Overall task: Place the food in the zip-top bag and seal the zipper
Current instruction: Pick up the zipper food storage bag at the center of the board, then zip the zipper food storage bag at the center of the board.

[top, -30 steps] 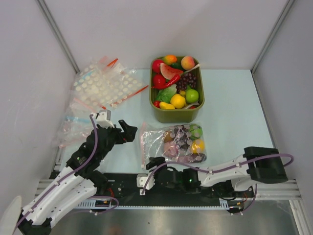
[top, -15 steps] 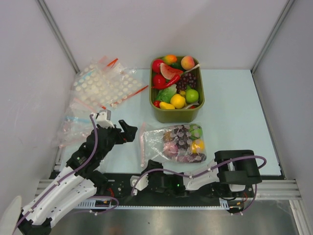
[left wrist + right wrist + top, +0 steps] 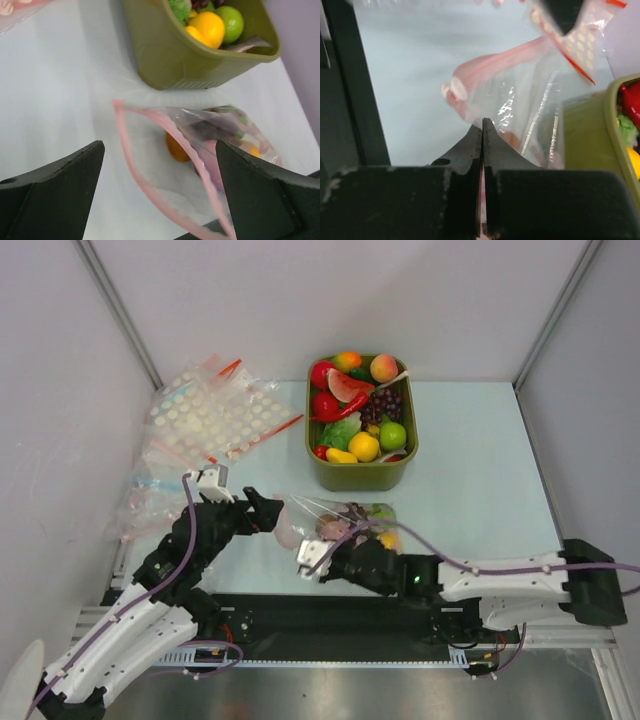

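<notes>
Because the zip-top bag (image 3: 345, 520) is thin, slippery film weighted by the food (image 3: 372, 528) inside, it will sag, and is best taken by the stiffer zipper (image 3: 500, 54). It sits just before the tub (image 3: 362, 480), between both arms. The right gripper (image 3: 483, 122) is pressed together on its near edge, seemingly the strip itself. The left gripper (image 3: 160, 145) stands spread, facing the gaping mouth.

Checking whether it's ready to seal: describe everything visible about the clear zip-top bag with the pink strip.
The zip-top bag is thin, clear, crinkled plastic with a pale pink zipper along its mouth, which gapes open. Toy food shows inside: orange, purple, green, yellow pieces. It rests on the table before the olive-green tub. The right gripper is shut on its near edge; the open left gripper faces the mouth.
</notes>
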`<state>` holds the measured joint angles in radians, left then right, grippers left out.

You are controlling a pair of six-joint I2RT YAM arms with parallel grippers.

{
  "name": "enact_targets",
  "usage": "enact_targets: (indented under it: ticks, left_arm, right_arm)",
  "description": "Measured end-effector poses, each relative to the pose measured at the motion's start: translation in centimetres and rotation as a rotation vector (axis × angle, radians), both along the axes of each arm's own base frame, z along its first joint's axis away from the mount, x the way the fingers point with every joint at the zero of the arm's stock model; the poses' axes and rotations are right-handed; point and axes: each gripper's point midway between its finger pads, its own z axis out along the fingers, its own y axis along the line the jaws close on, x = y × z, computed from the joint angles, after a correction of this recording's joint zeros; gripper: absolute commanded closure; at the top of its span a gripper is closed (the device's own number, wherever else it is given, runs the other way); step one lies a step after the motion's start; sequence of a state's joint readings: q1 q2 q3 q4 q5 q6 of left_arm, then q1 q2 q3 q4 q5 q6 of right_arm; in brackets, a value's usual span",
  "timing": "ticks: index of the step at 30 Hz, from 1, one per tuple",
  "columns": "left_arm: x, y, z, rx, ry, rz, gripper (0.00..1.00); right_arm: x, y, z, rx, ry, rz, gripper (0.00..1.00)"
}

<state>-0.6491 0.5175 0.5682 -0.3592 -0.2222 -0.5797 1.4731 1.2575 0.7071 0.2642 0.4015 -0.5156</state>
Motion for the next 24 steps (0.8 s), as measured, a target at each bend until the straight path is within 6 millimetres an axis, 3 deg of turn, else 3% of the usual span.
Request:
enact_targets:
  ticks: [4, 8, 15, 19, 24]
  left_arm:
    - [-0.7, -1.0, 2.3, -0.061, -0.107, -0.083, 0.00]
    - [-2.1, -1.6, 5.2, -0.133, -0.233, -0.165, 0.00]
    - [-3.3, -2.3, 11.7, -0.188, -0.372, -0.248, 0.00]
    - [-3.9, -4.9, 15.5, -0.159, -0.424, -0.407, 0.00]
    - [-3.8, -8.1, 18.4, -0.069, -0.467, -0.592, 0.00]
  right_arm:
    - [1.8, -2.5, 4.8, 0.195, 0.145, 0.040, 1.00]
    - [2.1, -5.3, 6.8, 0.332, 0.244, 0.082, 1.00]
    - [3.4, -7.8, 7.3, 0.466, 0.447, 0.075, 1.00]
    - [4.2, -8.1, 6.8, 0.496, 0.592, 0.069, 1.00]
    - [4.1, -8.3, 6.5, 0.518, 0.729, 0.085, 1.00]
